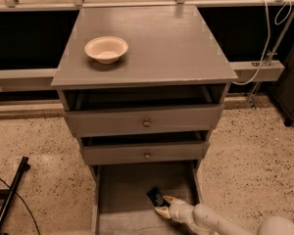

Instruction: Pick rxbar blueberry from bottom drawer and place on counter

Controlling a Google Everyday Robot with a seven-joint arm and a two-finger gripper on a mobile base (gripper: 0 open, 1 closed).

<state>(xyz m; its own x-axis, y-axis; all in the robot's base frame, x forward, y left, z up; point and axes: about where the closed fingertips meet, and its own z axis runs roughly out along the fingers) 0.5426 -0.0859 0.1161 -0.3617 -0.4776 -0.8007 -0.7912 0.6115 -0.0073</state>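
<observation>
The rxbar blueberry [155, 197] is a small dark wrapper lying on the grey floor of the open bottom drawer [122, 190], right of its middle. My gripper [163, 205] reaches in from the lower right on a white arm. Its tan fingers [169, 199] are spread open at the bar's near right end, touching or almost touching it. The bar still rests on the drawer floor. The counter [157, 43] is the flat grey top of the cabinet above.
A cream bowl [106, 49] stands on the counter's left side. Two knobbed drawers [146, 123] sit slightly open above the bottom drawer. A black bar [10, 199] lies on the speckled floor at left. A white cable [262, 43] hangs at right.
</observation>
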